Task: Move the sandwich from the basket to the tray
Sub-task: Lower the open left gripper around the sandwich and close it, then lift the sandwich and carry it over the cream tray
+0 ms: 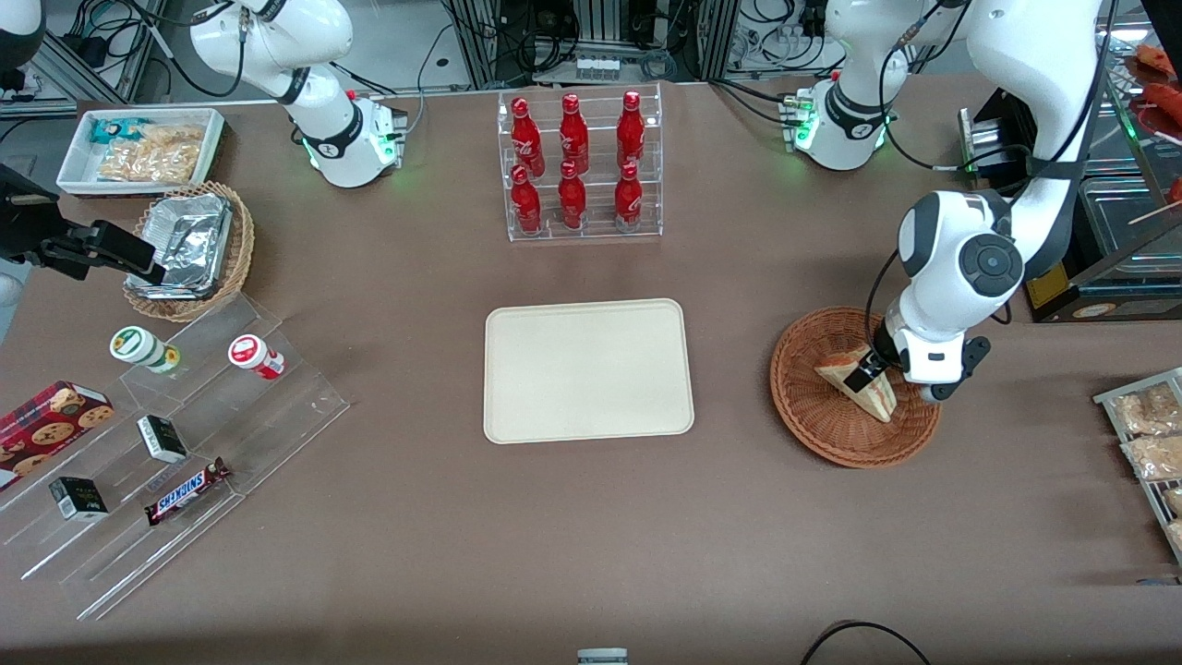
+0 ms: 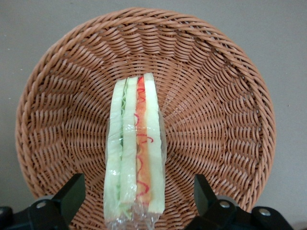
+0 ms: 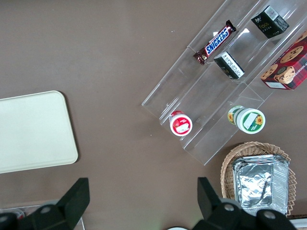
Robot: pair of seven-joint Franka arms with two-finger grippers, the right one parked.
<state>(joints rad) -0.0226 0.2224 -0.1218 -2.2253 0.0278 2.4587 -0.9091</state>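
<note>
The sandwich [image 1: 875, 395], a wrapped wedge of white bread with red and pale green layers, lies in the reddish-brown wicker basket [image 1: 813, 420] toward the working arm's end of the table. My left gripper [image 1: 870, 374] is down in the basket, open, with one finger on each side of the sandwich and a gap at both sides. The left wrist view shows the sandwich [image 2: 136, 143] standing on edge between the two black fingers [image 2: 72, 191], over the basket [image 2: 216, 120]. The cream tray [image 1: 588, 369] lies bare at the table's middle and also shows in the right wrist view [image 3: 33, 132].
A clear rack of red bottles [image 1: 577, 166] stands farther from the front camera than the tray. A tan basket with a foil container [image 1: 189, 245], a white bin of snacks [image 1: 143, 148] and a clear stepped stand [image 1: 166, 443] lie toward the parked arm's end. Snack packets [image 1: 1145, 434] lie beside the basket.
</note>
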